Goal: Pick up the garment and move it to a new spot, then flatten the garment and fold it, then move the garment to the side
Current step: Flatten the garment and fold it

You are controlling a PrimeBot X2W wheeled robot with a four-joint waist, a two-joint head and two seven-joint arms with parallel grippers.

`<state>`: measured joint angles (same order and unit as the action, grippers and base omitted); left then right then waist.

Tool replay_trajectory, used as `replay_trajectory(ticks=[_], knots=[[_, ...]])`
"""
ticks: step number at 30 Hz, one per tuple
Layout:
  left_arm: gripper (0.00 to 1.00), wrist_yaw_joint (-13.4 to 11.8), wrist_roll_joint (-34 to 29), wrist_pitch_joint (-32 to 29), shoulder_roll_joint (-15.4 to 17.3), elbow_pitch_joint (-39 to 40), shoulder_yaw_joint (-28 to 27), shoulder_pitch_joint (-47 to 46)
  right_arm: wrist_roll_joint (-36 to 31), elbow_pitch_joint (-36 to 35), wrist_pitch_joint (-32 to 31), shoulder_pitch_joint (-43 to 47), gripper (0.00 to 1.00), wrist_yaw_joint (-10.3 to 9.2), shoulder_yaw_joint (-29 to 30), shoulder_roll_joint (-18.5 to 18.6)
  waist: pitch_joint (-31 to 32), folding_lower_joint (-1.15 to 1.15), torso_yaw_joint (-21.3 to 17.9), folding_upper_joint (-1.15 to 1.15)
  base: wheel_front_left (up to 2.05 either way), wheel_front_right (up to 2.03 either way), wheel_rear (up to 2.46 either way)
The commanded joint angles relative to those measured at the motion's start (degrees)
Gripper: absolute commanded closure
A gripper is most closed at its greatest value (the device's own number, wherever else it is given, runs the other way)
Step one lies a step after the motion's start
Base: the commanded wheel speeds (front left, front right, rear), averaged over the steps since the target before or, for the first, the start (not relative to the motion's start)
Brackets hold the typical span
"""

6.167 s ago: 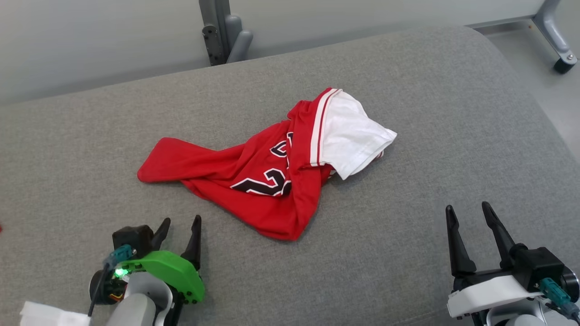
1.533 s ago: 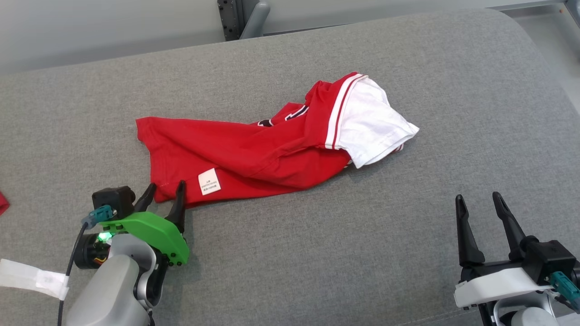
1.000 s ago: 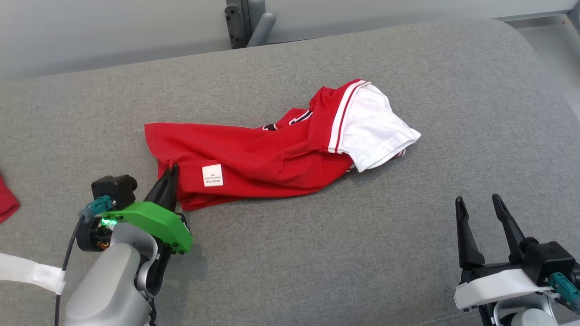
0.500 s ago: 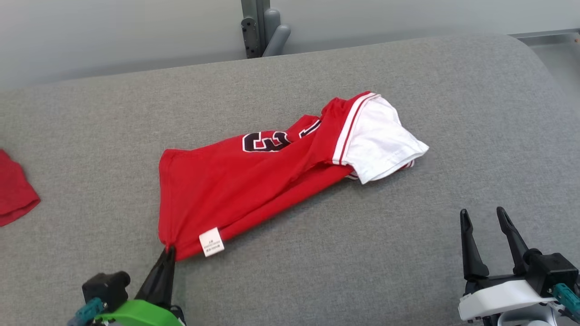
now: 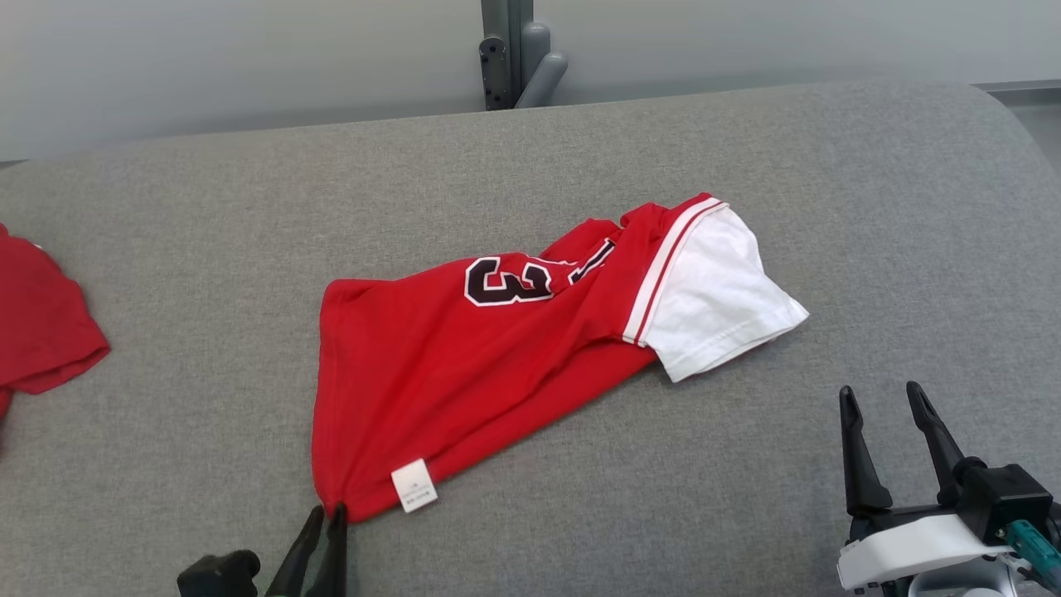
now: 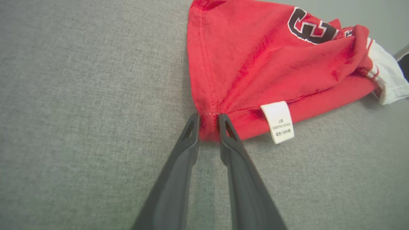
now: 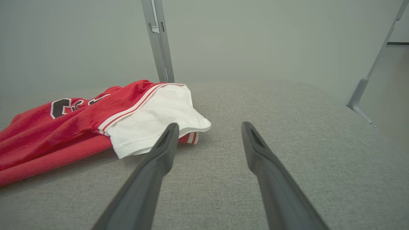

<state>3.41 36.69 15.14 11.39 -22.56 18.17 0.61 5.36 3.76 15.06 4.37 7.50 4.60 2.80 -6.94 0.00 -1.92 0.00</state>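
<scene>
The garment (image 5: 464, 365) is a red jersey with a black number, a white sleeve at its right end and a white label near its lower corner. It lies stretched across the grey cushioned surface (image 5: 746, 514). My left gripper (image 5: 327, 518) sits at the bottom edge of the head view, shut on the garment's near hem corner. In the left wrist view the two fingertips pinch that red corner (image 6: 208, 127) of the garment (image 6: 255, 64) just left of the label. My right gripper (image 5: 879, 398) stands open at the lower right, apart from the cloth. The garment's white sleeve (image 7: 150, 121) lies beyond its left finger.
Another red cloth (image 5: 41, 323) lies at the left edge of the surface. A grey metal post (image 5: 514, 50) rises behind the far edge, and a slanted frame leg (image 7: 367, 89) stands off the right end. The surface curves down at its right side.
My left gripper closed on the garment's hem corner and pulled it toward the near edge, stretching the cloth and bringing more of the number into view. The head camera has shifted. The right gripper stayed put.
</scene>
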Motion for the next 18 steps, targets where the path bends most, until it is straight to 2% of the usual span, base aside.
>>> replay_trajectory(ticks=[1,5,8,13,18], knots=[[0.00,0.68,-0.14,-0.03,-0.09,-1.35,-0.54,1.57,-0.65,0.23,0.18,0.41,0.00,-0.02,-0.18,0.18,0.53,0.00,-0.03,0.00,0.00,0.00,0.00],[0.00,1.75,1.66,-0.02,-0.15,-4.52,-1.60,2.13,-0.66,0.22,0.18,0.55,0.00,-0.02,-0.52,0.18,1.62,0.00,-0.93,0.00,0.00,0.00,0.00],[0.00,1.55,2.73,-0.02,0.67,-4.55,-3.57,3.08,-0.51,0.20,0.18,0.94,0.00,-0.02,-0.58,0.18,2.33,0.00,-1.87,0.00,0.00,0.00,0.00],[0.00,-0.88,1.40,-0.01,1.30,2.14,-7.76,3.96,0.02,-0.17,0.18,1.40,0.00,-0.02,-0.30,0.18,2.96,0.00,-3.63,0.00,0.00,0.00,0.00],[0.00,-2.36,-1.08,-0.02,0.46,9.63,-7.48,3.69,0.03,-0.21,0.17,1.32,0.00,-0.02,-0.61,0.19,3.74,0.00,-5.85,0.00,0.00,0.00,0.00]])
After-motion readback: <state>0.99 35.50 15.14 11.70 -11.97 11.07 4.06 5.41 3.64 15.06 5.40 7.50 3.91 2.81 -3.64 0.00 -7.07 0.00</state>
